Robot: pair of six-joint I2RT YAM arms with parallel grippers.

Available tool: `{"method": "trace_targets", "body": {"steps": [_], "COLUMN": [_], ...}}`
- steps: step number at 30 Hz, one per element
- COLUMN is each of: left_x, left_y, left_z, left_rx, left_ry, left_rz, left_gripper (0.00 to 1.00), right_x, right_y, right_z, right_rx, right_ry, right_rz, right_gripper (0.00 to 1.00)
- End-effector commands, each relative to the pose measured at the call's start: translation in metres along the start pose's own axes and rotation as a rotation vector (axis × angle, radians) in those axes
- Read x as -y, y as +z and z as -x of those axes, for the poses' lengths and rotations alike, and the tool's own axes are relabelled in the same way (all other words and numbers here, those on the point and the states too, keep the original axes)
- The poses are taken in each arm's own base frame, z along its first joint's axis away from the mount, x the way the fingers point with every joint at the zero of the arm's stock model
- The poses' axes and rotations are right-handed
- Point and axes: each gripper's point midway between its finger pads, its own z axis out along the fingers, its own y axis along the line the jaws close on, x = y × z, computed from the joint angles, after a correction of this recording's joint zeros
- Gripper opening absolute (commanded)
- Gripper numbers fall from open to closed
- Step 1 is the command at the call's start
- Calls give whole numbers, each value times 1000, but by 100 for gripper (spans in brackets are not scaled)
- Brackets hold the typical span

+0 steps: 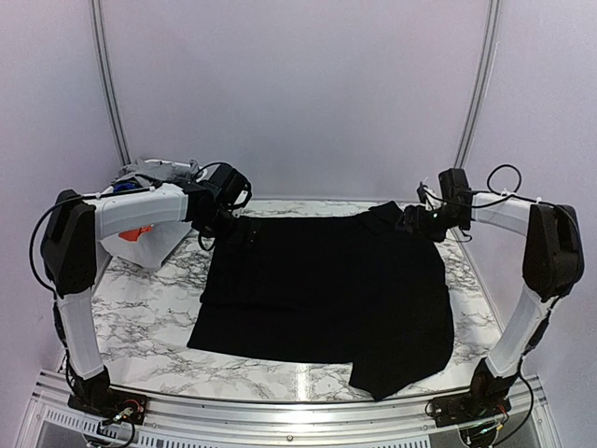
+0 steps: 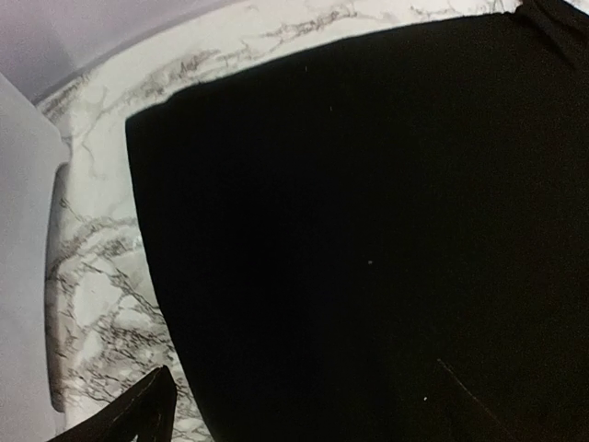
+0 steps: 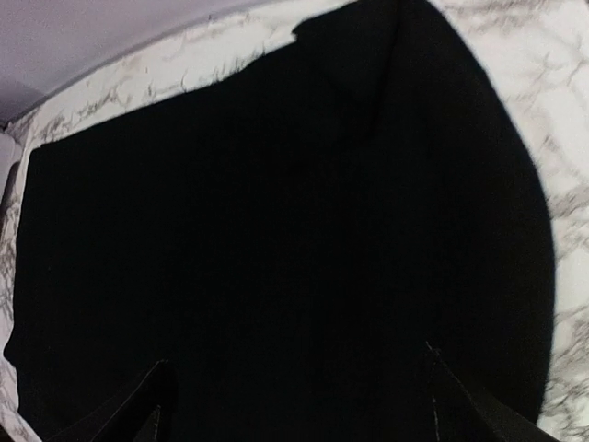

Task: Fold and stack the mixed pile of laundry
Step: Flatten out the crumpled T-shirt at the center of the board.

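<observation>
Marble-patterned surface [image 1: 149, 317], pale walls behind, curved rails at the back corners.

Black garment [image 1: 326, 289] lies spread flat across the middle. Its near right corner sticks out toward you as an uneven flap. You have it opened out so the edges can be read before any fold.

Left arm [image 1: 140, 210] reaches to the garment's far left corner, right arm [image 1: 504, 213] to the far right corner. That paired placement suits taking the far edge and carrying it toward the near edge.

Left jaws: spread wide, nothing between them. In the left wrist view one finger [image 2: 138, 410] shows over marble by the cloth edge, and the other is only a faint outline on black.

Right jaws: also wide apart and empty, with both fingers [image 3: 138, 410] hovering over plain black fabric.

White basket [image 1: 154, 247] sits at the far left with the rest of the pile in it. A grey piece [image 1: 159, 171] is on top and an orange-red piece [image 1: 140, 231] shows below.

My reading is that folding of the first item has not begun. Watch the black-on-black contrast, since it makes the cloth edges hard to judge from the wrist views.
</observation>
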Motion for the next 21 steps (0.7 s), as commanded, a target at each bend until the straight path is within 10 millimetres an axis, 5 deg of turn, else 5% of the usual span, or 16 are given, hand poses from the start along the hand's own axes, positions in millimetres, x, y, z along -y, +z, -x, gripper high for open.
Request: {"method": "trace_targets", "body": {"steps": [1, 5, 13, 17, 21], "left_x": [4, 1, -20, -40, -66], "left_y": [9, 31, 79, 97, 108], "left_z": [-27, -53, -75, -74, -76], "left_rx": [-77, -150, -239, -265, -296], "left_ry": [-74, -75, -95, -109, -143], "left_rz": [-46, -20, 41, 95, 154], "left_gripper": [99, 99, 99, 97, 92], "right_x": [-19, -5, 20, 22, 0], "right_y": [8, 23, 66, 87, 90], "right_z": [-36, -63, -69, -55, -24], "right_rx": [-36, -87, -157, -167, -150], "right_ry": [37, 64, 70, 62, 37], "right_rz": [90, 66, 0, 20, 119], "right_gripper": [85, 84, 84, 83, 80]}}
